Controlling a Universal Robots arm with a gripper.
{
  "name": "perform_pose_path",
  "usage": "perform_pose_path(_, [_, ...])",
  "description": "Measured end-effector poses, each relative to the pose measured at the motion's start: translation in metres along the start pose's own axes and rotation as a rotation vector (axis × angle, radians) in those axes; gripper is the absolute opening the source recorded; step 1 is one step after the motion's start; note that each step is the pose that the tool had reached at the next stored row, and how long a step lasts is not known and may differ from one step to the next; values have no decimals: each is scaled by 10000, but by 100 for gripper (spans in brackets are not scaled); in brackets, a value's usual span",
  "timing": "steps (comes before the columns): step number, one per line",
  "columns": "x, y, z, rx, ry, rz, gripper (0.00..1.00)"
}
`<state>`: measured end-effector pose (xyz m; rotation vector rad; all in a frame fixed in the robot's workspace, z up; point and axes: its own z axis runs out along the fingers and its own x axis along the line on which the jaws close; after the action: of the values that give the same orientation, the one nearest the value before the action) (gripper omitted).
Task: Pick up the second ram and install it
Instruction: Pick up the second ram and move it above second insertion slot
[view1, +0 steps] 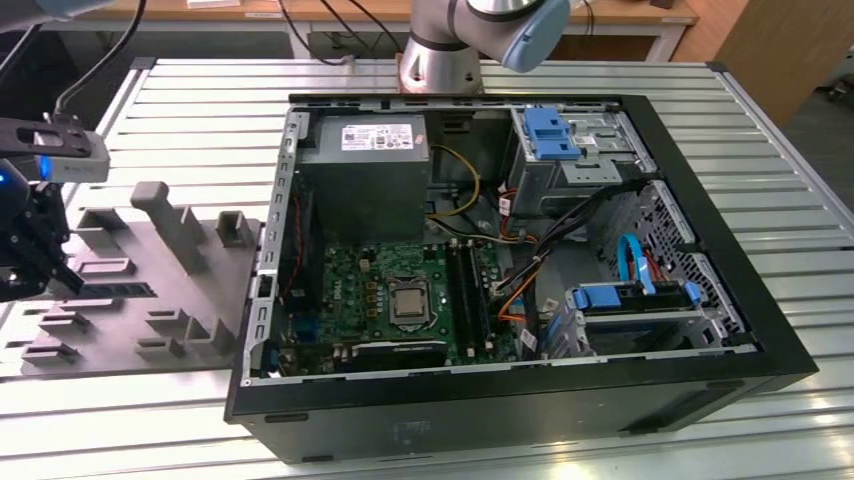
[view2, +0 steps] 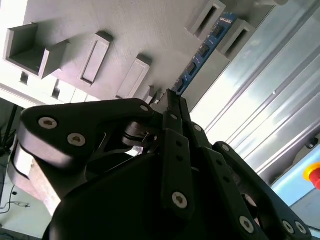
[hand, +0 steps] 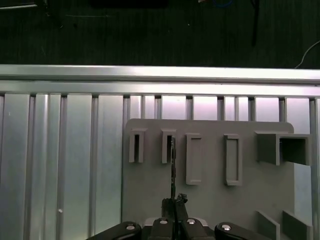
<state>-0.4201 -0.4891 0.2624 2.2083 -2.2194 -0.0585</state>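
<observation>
Pinched shut, the black hand seems to clamp the second ram, a thin dark-blue stick held in the air above the grey plastic holder, at the exterior view's left.

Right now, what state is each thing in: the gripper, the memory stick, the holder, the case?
Second ram: held in the air above the gray holder's brackets.
Gripper: fingers shut on the ram's end.
Gray holder: flat on the slatted table.
Computer case: on its side, panel off, motherboard exposed.
</observation>
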Motion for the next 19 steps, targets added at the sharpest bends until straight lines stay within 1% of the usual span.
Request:
perform_pose_path(6, [-3, 6, -188, 0, 0, 0, 13])
perform_pose_path(16, [-9, 16, -468, 0, 0, 0, 13])
perform_pose_path(19, [-11, 19, -567, -1, 1, 0, 13])
